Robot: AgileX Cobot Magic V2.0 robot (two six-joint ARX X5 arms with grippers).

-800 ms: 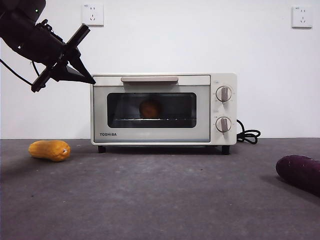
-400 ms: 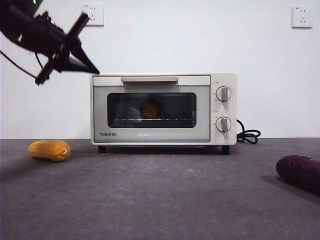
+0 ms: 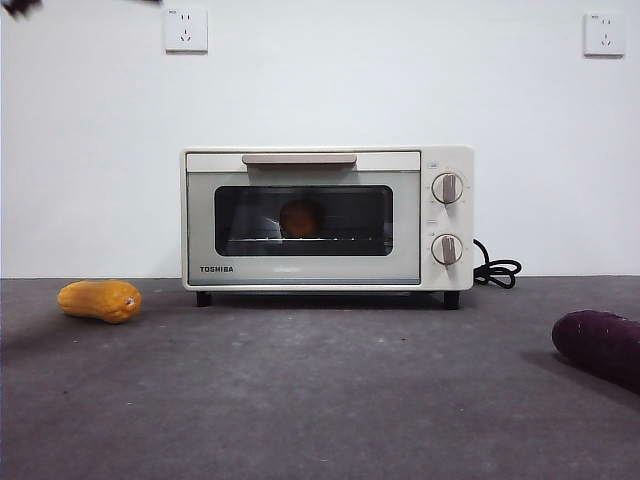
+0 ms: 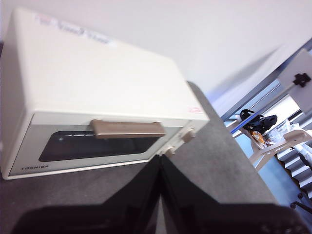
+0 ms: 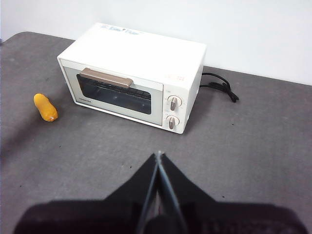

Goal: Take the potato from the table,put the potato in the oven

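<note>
The cream oven (image 3: 327, 218) stands on the dark grey table (image 3: 320, 400) with its glass door closed. Through the window I see the round orange-brown potato (image 3: 301, 217) resting on the rack inside. My left gripper (image 4: 160, 163) is shut and empty, raised high in front of the oven (image 4: 102, 97), facing its handle (image 4: 127, 129). In the front view only a dark tip of that arm (image 3: 20, 6) shows at the top left corner. My right gripper (image 5: 159, 158) is shut and empty, held high over the table in front of the oven (image 5: 131, 73).
A yellow-orange ridged vegetable (image 3: 99, 300) lies on the table left of the oven, also visible as that ridged vegetable (image 5: 45, 107) from the right wrist. A dark purple oblong vegetable (image 3: 600, 346) lies at the front right. The oven's black cord (image 3: 497, 270) trails off its right side.
The left arm has risen up and to the left, from beside the oven's top left corner to almost out of the front view. The oven, potato and vegetables have not moved.
</note>
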